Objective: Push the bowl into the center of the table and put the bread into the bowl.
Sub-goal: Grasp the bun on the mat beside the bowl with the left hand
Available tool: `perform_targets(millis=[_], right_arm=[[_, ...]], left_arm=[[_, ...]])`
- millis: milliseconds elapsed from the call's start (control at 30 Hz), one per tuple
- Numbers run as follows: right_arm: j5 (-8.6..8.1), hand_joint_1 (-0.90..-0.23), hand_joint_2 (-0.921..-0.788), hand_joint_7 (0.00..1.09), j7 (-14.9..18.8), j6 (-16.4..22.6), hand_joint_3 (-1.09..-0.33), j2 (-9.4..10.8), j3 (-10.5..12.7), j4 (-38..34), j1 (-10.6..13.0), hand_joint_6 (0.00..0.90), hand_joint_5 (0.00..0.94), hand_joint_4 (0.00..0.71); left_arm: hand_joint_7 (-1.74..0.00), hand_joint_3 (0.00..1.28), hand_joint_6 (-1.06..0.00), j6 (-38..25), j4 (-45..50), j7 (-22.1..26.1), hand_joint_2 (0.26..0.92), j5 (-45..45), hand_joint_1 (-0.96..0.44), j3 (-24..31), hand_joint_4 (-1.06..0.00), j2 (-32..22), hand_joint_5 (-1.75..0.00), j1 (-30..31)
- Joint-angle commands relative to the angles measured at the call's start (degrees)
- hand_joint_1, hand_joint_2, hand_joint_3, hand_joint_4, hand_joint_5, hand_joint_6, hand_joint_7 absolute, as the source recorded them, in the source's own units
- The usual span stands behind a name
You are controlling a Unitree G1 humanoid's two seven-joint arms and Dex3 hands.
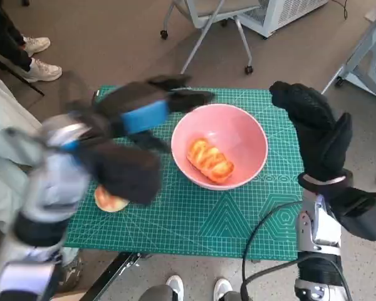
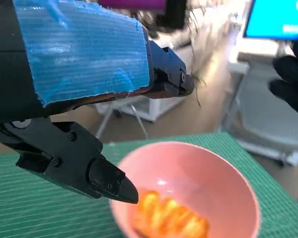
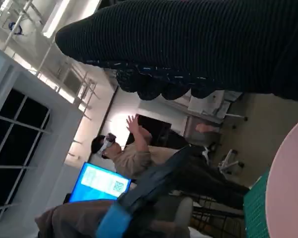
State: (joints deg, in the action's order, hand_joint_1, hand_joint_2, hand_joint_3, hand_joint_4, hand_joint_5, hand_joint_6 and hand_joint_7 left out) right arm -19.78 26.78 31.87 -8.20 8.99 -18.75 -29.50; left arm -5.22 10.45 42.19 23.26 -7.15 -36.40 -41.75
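Pink bowl [image 1: 219, 154] upright mid-table; glazed bread [image 1: 209, 160] inside.

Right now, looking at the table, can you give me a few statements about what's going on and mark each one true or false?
1. The bread lies inside the pink bowl. True.
2. The left hand grips the bread. False: it holds nothing and hovers beside the bowl's rim.
3. The bowl sits on a green cutting mat. True.
4. The right hand presses down inside the bowl. False: it is raised to the bowl's right, apart from it.
5. A second round orange item lies on the mat near the left forearm. True.
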Motion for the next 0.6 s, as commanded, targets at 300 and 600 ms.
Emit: perform_targets(millis=[300,600], right_arm=[[0.11,-0.68,-0.921,0.36,0.13,-1.46,-0.773,0.2,-0.68,-0.26,-0.06,0.13,0.0,0.188],[-0.42,-0.678,-0.921,0.43,0.54,-2.72,-0.779,0.63,-1.08,-0.5,-0.56,0.094,0.002,0.183]], left_arm=[[0.0,0.0,-0.29,3.39,5.44,-0.31,0.757,-5.05,-0.24,12.01,-0.1,-10.03,0.0,14.1],[0.0,0.0,-0.28,1.48,9.25,0.71,0.757,-5.27,-0.25,14.99,-0.1,-13.44,0.0,22.11]])
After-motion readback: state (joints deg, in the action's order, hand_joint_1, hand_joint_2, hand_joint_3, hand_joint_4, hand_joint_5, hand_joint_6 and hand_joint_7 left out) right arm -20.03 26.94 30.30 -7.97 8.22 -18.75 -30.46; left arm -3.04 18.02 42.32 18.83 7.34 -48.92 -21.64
